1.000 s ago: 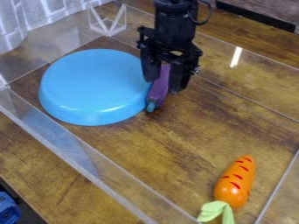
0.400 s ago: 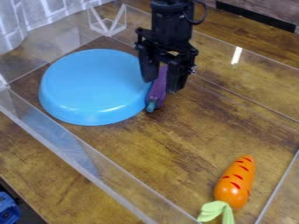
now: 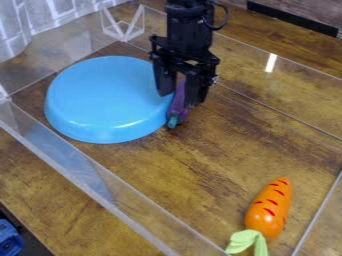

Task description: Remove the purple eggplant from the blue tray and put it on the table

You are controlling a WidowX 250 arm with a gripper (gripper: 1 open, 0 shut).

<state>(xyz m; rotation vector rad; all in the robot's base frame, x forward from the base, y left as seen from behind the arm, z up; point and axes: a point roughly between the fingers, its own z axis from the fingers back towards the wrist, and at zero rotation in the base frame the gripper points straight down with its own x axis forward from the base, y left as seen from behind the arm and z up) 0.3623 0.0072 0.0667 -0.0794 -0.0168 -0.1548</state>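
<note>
Clear acrylic wall (image 3: pixel 120 190) bars the table's (image 3: pixel 174 180) near-left side

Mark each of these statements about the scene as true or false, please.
1. The robot's hand is down beside the carrot. False: the hand is at the purple eggplant, by the tray's edge.
2. The tray is light blue. True: the blue tray is that color.
3. The carrot lies inside the tray. False: the orange carrot lies on the wooden table.
4. The carrot's leafy end is pale green. True: the leaves are light green.
</note>
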